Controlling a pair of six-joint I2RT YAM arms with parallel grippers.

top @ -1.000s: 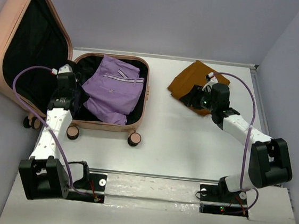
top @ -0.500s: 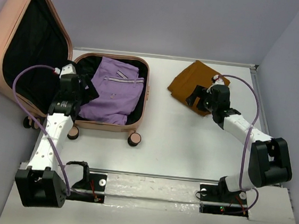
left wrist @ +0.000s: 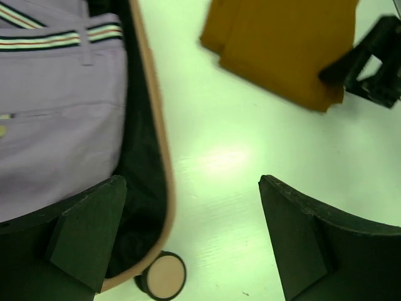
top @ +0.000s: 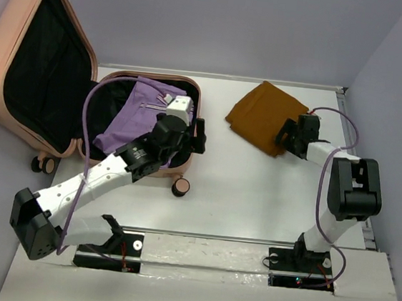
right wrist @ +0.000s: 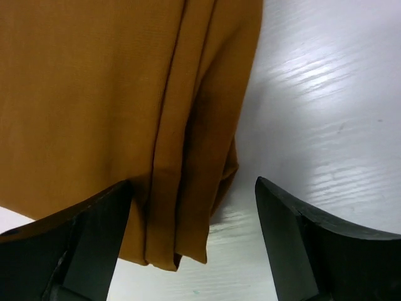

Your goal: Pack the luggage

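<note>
The peach-pink luggage (top: 195, 114) lies open at the back left, its lid (top: 28, 17) leaning up against the wall. A folded purple cloth (top: 128, 121) rests in its black-lined base. My left gripper (top: 199, 136) hangs open over the luggage's right rim (left wrist: 160, 157) and holds nothing. One caster wheel (left wrist: 164, 276) shows below it. A folded mustard-brown cloth (top: 262, 114) lies on the table to the right. My right gripper (top: 287, 134) stands open at that cloth's near right corner. In the right wrist view the mustard cloth's (right wrist: 94, 94) folded edge lies between the spread fingers (right wrist: 313, 251).
The white table (top: 240, 190) runs between the luggage and the mustard cloth. Purple walls close in at the back and on the right. A metal rail (top: 205, 248) with both arm bases crosses the near edge.
My left gripper opened, let go of the purple cloth and swung right from the luggage's left side to its right rim. My right gripper opened wider and drew back to the mustard cloth's right corner.
</note>
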